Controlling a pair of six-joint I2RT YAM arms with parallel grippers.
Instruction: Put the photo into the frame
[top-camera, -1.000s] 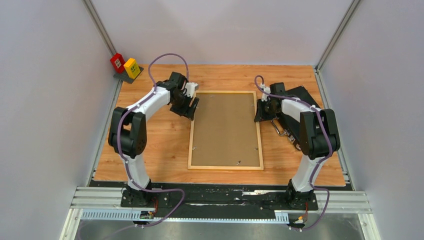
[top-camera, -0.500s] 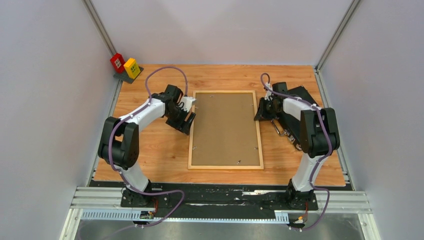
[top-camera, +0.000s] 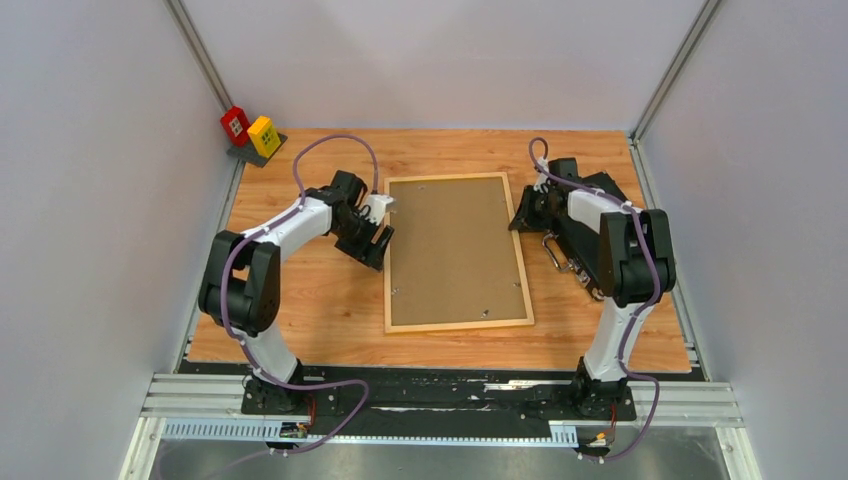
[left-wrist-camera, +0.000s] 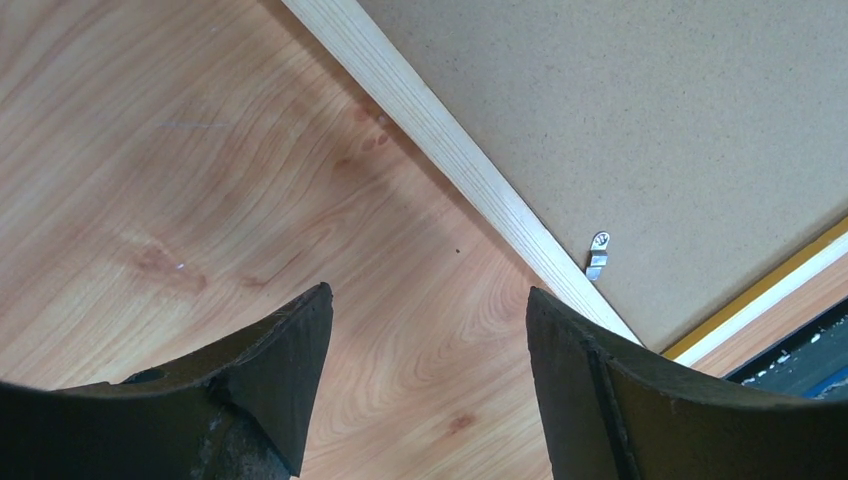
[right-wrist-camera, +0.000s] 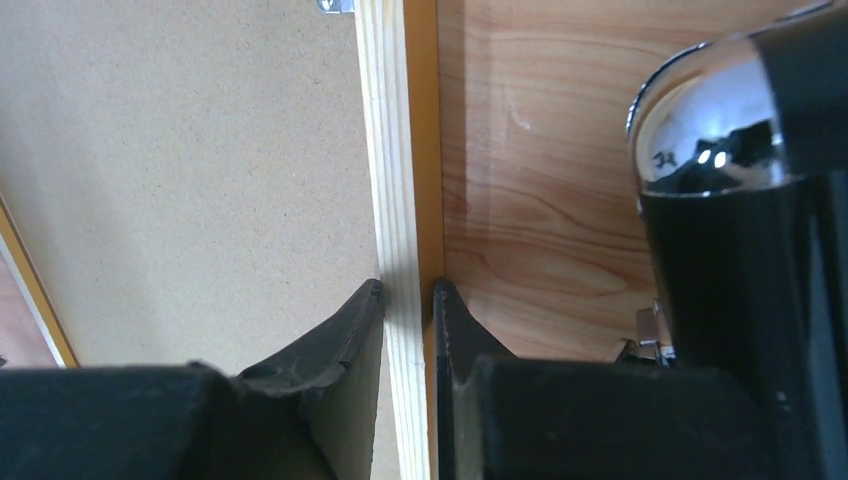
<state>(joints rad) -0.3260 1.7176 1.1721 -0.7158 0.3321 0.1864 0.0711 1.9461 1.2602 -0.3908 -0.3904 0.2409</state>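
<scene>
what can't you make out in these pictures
photo: in no view; whether it lies under the backing board cannot be told.
frame front and glass: face down on the table, every view.
black case: top view, mostly behind the right arm; right wrist view cuts it off.

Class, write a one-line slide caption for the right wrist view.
Right tool grips the frame by its rail, backing panel facing up.

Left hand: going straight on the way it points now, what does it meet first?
Probably bare tabletop: the open left hand points down at wood just beside the frame, clear of its pale edge. Depth is unclear, so the finger nearer the frame might clip that edge first.
</scene>
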